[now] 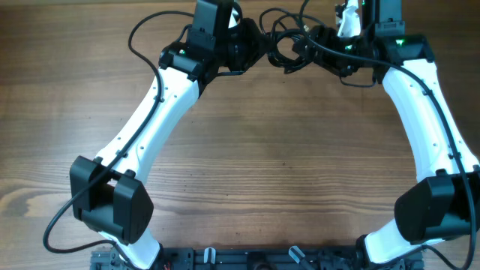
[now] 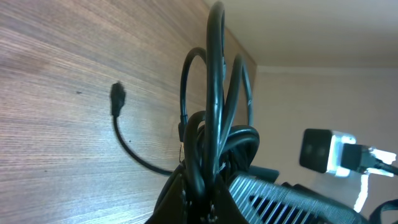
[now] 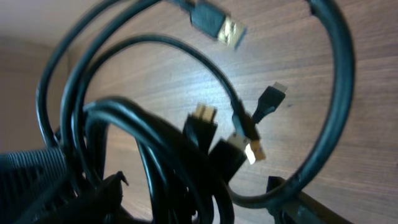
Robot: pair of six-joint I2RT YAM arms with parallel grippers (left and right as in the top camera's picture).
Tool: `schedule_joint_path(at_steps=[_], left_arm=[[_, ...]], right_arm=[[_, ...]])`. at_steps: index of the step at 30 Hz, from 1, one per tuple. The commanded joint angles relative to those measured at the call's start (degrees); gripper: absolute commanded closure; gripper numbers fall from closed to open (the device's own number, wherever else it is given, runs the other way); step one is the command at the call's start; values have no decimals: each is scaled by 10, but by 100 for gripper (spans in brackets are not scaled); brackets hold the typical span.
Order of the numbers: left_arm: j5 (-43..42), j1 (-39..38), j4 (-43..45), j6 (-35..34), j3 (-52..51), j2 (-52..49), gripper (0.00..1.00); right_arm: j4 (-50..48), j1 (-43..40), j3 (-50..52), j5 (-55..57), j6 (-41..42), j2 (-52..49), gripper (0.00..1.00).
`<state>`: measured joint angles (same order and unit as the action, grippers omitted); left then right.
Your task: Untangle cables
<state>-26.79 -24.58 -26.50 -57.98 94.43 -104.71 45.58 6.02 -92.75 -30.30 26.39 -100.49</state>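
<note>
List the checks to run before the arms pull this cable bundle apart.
1. Left pincer shut on the cables: ok.
2. Right pincer clamped: jaws stand apart with cables between them: not ok.
3. Cables separated: one knotted bundle between the pincers: not ok.
4. Plugs clear of the loops: right wrist view blurred: cannot tell.
5. One plug end trails free of the knot: ok.
</note>
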Motion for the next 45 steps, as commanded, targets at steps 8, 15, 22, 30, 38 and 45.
schedule_joint_path(at_steps=[8, 15, 22, 30, 38, 45], left_arm=[[12, -1, -19, 68, 3, -1, 96], [12, -1, -20, 121, 3, -1, 96], [12, -1, -20, 128, 3, -1, 96], [3, -1, -21, 128, 3, -1, 96], [-6, -1, -26, 128, 3, -1, 96], [-8, -1, -30, 128, 3, -1, 96]], right_arm=[[20, -7, -10, 274, 2, 13, 20], [-2, -10, -23, 3, -210, 28, 13], [-2, 4, -17, -10, -261, 26, 13], [-27, 31, -14, 37, -328, -6, 16], [-42, 35, -14, 112, -352, -39, 26], [-59, 35, -14, 108, -348, -51, 41]])
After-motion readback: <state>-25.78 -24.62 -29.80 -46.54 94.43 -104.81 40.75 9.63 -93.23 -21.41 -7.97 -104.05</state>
